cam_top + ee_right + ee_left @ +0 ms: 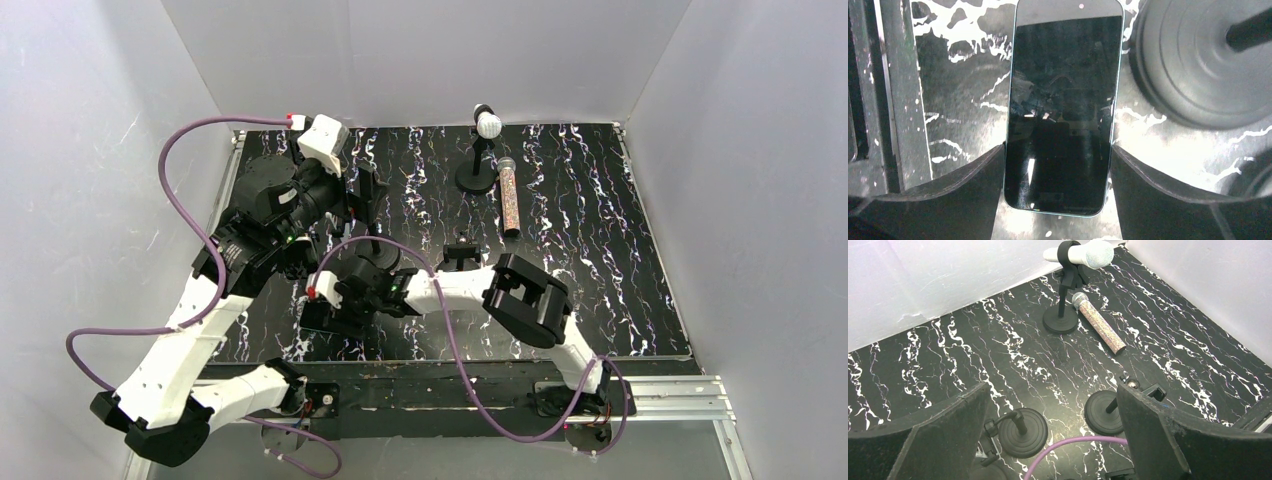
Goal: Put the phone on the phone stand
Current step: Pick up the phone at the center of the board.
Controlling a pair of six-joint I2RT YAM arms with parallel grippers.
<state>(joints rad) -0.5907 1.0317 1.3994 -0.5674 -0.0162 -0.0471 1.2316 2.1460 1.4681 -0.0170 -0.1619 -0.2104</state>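
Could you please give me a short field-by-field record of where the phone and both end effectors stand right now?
phone: flat on table, screen up, not yet mounted
right end effector: straddles phone's sides; grip unclear
left end effector: open, empty, raised above table
beside phone: round stand base
far side: white mic on mic stand; glitter mic lying beside it

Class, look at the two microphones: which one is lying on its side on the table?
The glittery pink microphone, lying flat beside the stand base; the white microphone is clipped up in that stand.
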